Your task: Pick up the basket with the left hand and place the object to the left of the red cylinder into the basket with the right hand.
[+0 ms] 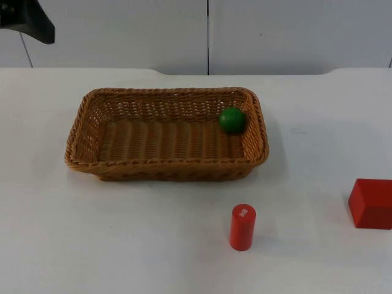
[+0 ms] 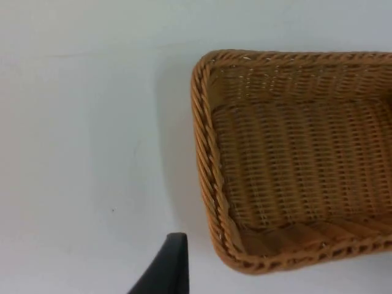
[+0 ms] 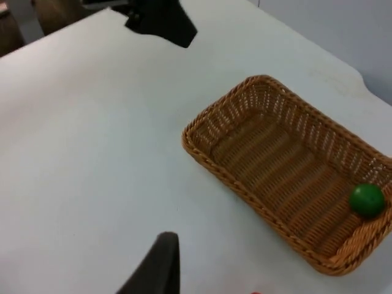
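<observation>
Nearest in the top view, upright on the white worktop (image 1: 92, 233): a red cylinder (image 1: 242, 227) with a small pale label on its top face, apart from everything else. A little farther back and well off to the right, at the edge of the top view: a red block (image 1: 371, 203), flat on the worktop. Farther back again, left of centre: a rectangular woven wicker basket (image 1: 86, 128), resting on the worktop with its long sides across the view, touched by neither tool. Inside it, tucked into the far right corner against the weave: a green ball (image 1: 233, 120), seen again in the right wrist view (image 3: 367, 199) at the basket's (image 3: 202, 131) near end. Beyond the basket, bare worktop up to the grey partition wall (image 1: 122, 30). High in the top view's upper left corner: a black part of the left arm (image 1: 27, 21), clear of the basket. From the left wrist view: left tool (image 2: 164, 269) hanging above the worktop just beside the basket's (image 2: 205, 153) short end, outside the rim and not touching it; cannot tell whether spread or pressed together. From the right wrist view: right tool (image 3: 156, 266) held high over bare worktop, well apart from the basket, carrying nothing visible; likewise cannot tell whether spread or pressed together.
</observation>
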`<state>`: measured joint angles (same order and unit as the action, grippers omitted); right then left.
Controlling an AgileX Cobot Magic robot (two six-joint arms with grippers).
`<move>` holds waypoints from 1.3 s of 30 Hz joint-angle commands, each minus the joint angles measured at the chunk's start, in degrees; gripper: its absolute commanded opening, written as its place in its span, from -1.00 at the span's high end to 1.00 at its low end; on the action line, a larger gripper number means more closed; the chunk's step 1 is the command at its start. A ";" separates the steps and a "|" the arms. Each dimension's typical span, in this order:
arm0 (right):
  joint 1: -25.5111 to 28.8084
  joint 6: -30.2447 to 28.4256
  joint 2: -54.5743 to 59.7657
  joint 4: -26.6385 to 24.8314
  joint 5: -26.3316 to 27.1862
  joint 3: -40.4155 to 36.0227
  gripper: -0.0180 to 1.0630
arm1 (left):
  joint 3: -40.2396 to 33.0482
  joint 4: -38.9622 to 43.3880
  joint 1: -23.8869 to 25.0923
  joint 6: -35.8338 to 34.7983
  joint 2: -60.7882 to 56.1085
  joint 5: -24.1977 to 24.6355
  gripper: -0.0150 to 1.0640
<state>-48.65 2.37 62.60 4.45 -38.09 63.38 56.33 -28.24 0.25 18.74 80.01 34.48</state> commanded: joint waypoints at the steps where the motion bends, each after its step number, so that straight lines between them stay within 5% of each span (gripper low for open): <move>1: 0.11 0.23 -4.36 -0.05 2.56 -2.96 -0.97 | -2.50 0.40 -0.17 0.96 -4.92 -0.86 -0.97; 16: 0.11 0.13 -30.00 0.10 2.88 -20.47 -0.97 | -17.30 2.23 -0.17 5.47 -35.08 1.09 -0.97; 22: 0.11 0.01 -38.13 0.34 2.62 -25.60 -0.97 | -18.47 6.07 -0.17 7.39 -45.20 7.09 -0.97; 29: 0.11 2.79 -46.04 0.34 -3.12 -28.44 -0.97 | -20.65 6.60 -0.17 6.78 -55.91 13.97 -0.97; 39: 0.11 4.52 -54.97 1.46 -10.16 -28.57 -0.97 | -26.31 10.64 -0.17 -1.10 -70.35 17.34 -0.97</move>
<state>-48.65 6.69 8.21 5.22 -47.50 34.91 30.36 -18.24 0.25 18.60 10.52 51.37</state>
